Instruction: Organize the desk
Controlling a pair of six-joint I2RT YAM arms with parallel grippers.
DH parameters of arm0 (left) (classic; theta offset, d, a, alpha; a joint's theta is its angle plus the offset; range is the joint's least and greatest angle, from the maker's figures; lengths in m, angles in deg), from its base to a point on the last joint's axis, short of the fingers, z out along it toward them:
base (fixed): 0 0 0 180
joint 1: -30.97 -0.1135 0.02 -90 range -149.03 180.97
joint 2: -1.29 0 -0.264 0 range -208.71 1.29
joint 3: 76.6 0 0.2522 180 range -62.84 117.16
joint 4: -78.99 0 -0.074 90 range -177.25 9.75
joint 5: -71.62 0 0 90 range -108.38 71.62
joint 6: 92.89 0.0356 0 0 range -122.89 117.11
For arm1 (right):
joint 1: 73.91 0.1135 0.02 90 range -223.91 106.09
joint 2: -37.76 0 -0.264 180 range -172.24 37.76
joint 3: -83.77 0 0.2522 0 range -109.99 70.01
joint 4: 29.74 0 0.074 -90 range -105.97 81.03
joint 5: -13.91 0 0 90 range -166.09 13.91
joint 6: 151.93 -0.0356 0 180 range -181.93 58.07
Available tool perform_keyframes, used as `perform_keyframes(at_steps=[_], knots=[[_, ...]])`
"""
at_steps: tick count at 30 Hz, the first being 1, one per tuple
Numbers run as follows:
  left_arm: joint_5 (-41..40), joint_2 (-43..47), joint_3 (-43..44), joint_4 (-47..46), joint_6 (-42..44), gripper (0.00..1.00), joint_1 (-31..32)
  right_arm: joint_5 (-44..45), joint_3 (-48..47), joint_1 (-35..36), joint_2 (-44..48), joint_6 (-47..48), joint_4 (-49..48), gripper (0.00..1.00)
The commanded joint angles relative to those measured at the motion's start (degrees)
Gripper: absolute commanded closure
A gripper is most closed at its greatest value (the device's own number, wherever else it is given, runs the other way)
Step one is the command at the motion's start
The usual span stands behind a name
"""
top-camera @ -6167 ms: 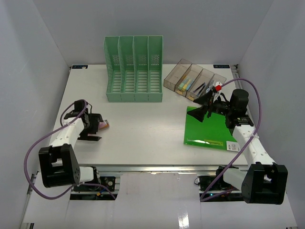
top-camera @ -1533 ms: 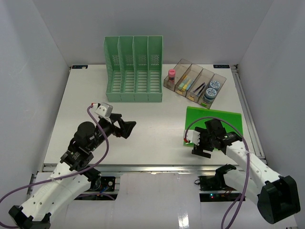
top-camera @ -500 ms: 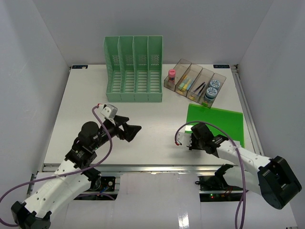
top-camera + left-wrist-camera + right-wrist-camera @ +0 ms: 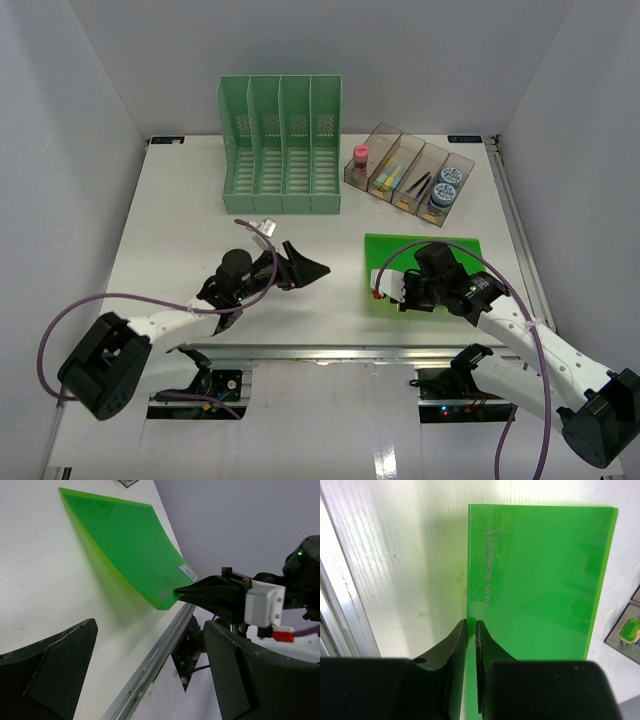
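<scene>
Top external view: large flat white rectangular desk fills centre frame; thin translucent green plastic folder lower right, its near edge clenched by right gripper; left gripper released, jaws wide, centre frame

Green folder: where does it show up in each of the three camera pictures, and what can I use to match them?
Top external: the green folder sits right of centre on the desk, towards the front edge.
Left wrist: the folder runs across the upper middle, its nearest corner lifted.
Right wrist: the folder fills the centre and right.
Shared landmark: the right gripper, shut on the folder's edge, shows in all three views.
</scene>
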Motion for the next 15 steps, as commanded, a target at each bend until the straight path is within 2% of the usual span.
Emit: perform_keyframes(at_steps=[1, 9, 13, 15], knots=[[-0.3, -9.9, 8.2, -7.2, -6.3, 0.02, 3.6, -7.9, -4.1, 0.0, -0.4, -1.4, 2.7, 0.92], [-2.5, -24.4, 20.4, 0.9, -9.2, 0.02, 8.1, -10.2, -4.9, 0.0, -0.4, -2.6, 0.8, 0.92], [-2.0, -29.1, 24.8, 4.5, -10.1, 0.02, 10.2, -9.8, -4.8, 0.0, -0.2, -2.8, -0.5, 0.92], [-2.2, -30.6, 27.2, 9.5, -10.3, 0.02, 10.5, -9.7, -5.1, 0.0, -0.1, -2.8, -0.7, 0.92]])
